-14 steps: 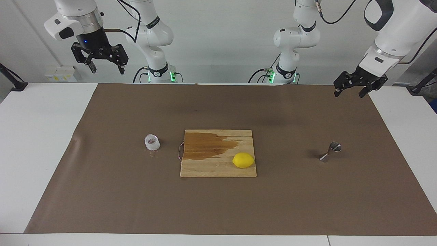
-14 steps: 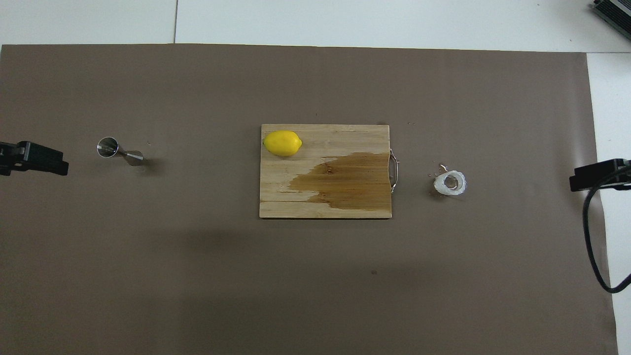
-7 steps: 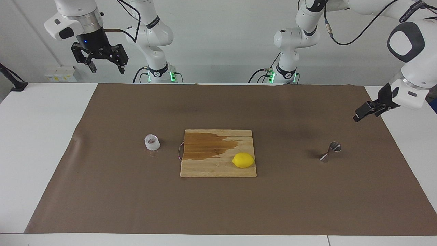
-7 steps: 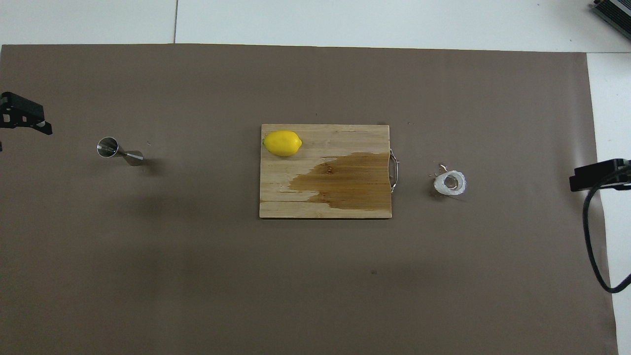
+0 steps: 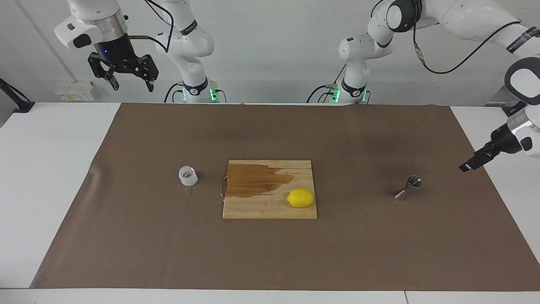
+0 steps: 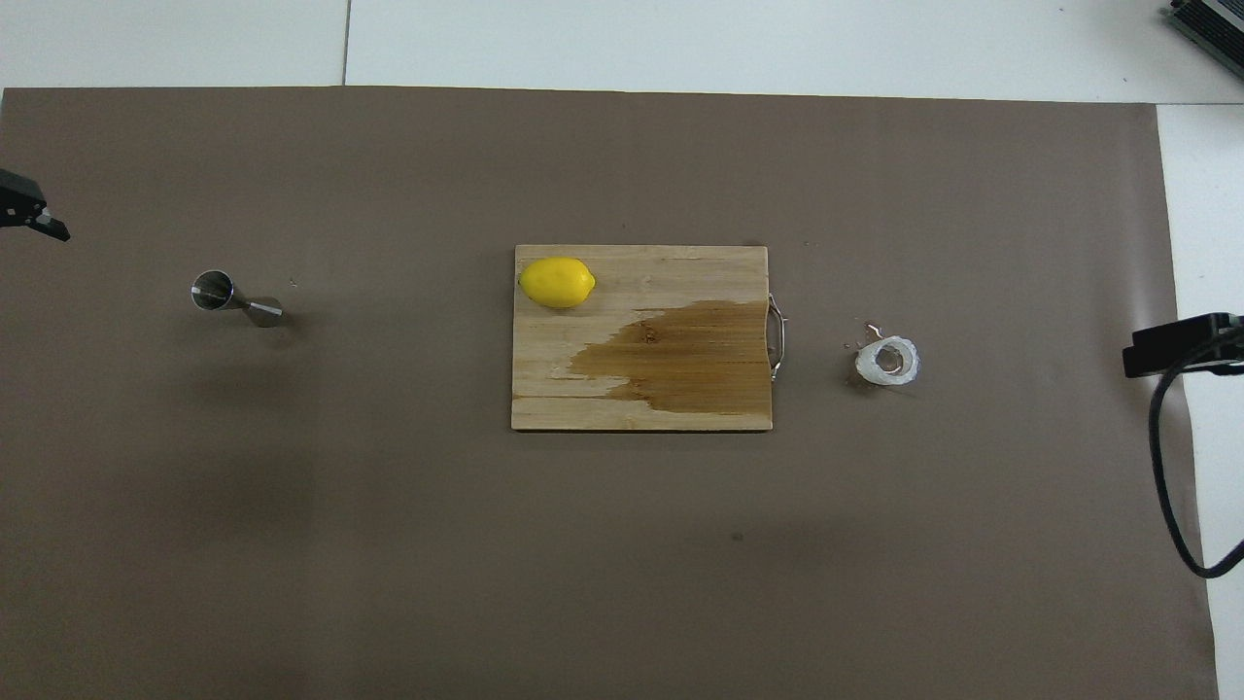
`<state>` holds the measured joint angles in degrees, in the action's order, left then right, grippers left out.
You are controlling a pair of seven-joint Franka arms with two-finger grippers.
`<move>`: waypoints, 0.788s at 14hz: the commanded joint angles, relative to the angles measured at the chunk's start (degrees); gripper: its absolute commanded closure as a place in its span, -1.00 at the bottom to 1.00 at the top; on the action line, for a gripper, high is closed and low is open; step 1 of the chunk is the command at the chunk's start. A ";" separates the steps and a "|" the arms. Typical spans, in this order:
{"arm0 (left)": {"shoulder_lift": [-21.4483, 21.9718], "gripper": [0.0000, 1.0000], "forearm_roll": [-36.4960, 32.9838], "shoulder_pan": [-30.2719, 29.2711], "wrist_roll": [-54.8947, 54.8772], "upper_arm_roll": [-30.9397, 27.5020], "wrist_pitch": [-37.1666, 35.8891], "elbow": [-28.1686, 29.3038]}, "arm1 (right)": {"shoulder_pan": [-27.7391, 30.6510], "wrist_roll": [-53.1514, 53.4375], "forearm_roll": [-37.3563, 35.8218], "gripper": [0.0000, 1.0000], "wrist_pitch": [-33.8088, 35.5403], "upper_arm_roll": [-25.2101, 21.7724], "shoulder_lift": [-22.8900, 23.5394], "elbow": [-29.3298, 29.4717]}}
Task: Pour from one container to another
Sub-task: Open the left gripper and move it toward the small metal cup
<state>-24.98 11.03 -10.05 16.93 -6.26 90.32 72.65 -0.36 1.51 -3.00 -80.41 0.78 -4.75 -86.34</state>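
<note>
The small clear glass cup (image 5: pixel 188 175) (image 6: pixel 887 361) stands on the brown mat, toward the right arm's end, beside the board's metal handle. The steel hourglass jigger (image 5: pixel 408 187) (image 6: pixel 233 298) stands on the mat toward the left arm's end. My left gripper (image 5: pixel 472 162) (image 6: pixel 29 209) hangs well above the mat's edge beside the jigger, apart from it, open and holding nothing. My right gripper (image 5: pixel 122 78) waits high over the table's corner at the robots' end, open and empty, well away from the cup.
A wooden cutting board (image 5: pixel 270 211) with a dark wet stain lies mid-mat between cup and jigger. A yellow lemon (image 5: pixel 300 198) (image 6: pixel 556 282) sits on it. A few droplets lie by the cup. The right arm's cable (image 6: pixel 1166 467) hangs at the mat's edge.
The left arm has swung down and outward, from the mat's corner at the robots' end to well above the mat's edge beside the jigger. The right arm has not moved.
</note>
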 commanded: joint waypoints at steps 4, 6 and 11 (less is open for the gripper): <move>-6.75 -1.00 6.62 -3.48 6.97 0.02 3.97 -3.04 | 0.45 -1.60 -0.51 -1.00 1.04 0.01 -0.17 0.21; -6.67 -1.00 10.84 -5.41 9.16 -0.68 4.33 -1.03 | 0.44 -1.42 -0.51 -1.00 1.04 0.01 -0.17 0.21; -3.68 -1.00 13.14 -4.89 20.31 -0.77 10.39 8.63 | 0.45 -1.60 -0.51 -1.00 1.04 0.01 -0.17 0.21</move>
<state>-31.61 22.97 -15.73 32.93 -6.88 97.68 75.78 -0.36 1.51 -3.00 -80.41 0.78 -4.75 -86.34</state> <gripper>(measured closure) 0.000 0.000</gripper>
